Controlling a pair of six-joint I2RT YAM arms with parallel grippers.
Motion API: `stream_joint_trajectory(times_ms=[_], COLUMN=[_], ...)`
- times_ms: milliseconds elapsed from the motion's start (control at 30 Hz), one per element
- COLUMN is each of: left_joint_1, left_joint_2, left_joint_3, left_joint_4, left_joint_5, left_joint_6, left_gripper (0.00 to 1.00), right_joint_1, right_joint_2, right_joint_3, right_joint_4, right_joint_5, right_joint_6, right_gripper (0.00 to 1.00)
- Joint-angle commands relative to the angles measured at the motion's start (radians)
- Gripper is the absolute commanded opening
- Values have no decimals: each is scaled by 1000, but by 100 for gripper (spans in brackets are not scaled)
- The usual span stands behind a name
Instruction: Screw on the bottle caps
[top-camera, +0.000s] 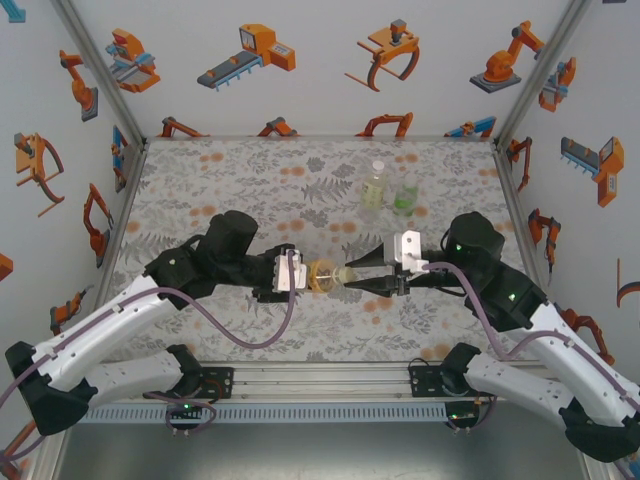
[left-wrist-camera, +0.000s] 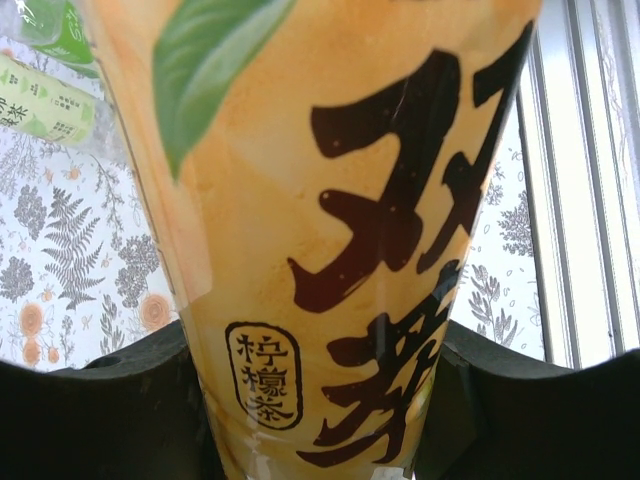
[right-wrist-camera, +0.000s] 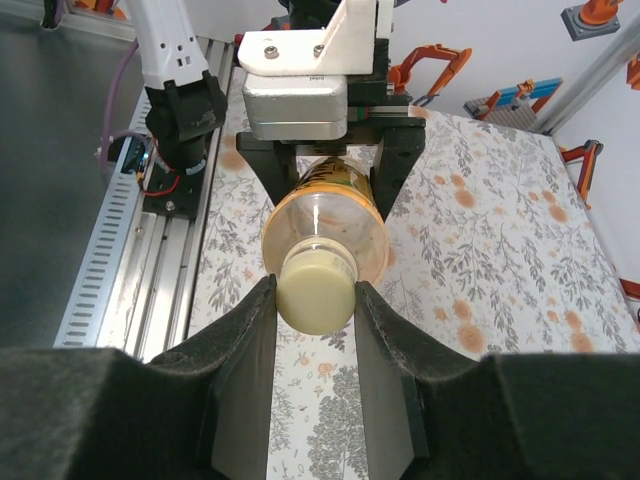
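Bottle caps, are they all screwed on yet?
Nothing is surely finished. In hand: left fingers hold the amber bottle sideways while right fingers pinch the pale yellow cap at its mouth. Maybe left: the pale bottle and green bottle at the back; their tops are too small to judge.

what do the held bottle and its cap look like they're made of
Bottle: likely clear glossy plastic; a printed amber label covers much of it, with bright glints. Cap: probably opaque pale yellow plastic, duller finish; smooth, nothing shows through.
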Motion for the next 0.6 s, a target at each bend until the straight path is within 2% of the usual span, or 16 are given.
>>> stream_joint_trajectory(times_ms=[0, 167, 467, 567], left_joint_1=[-3, -3, -3, -3], left_joint_2=[2, 4, 10, 15], left_joint_3=[41, 48, 55, 56], left_joint_4=[7, 7, -11, -3], left_joint_5=[35, 57, 182, 169], left_joint_6=[3, 0, 21, 11], left_gripper=[0, 0, 0, 0], right_joint_1=[1, 1, 4, 6], right_joint_2=[10, 31, 39, 37], right_joint_3=[24, 29, 19, 15], right_joint_4=[-15, -47, -66, -58], right_joint_5=[-52, -94, -151, -139], right_joint_6=[-27, -62, -143, -130], right_gripper=[0, 0, 0, 0])
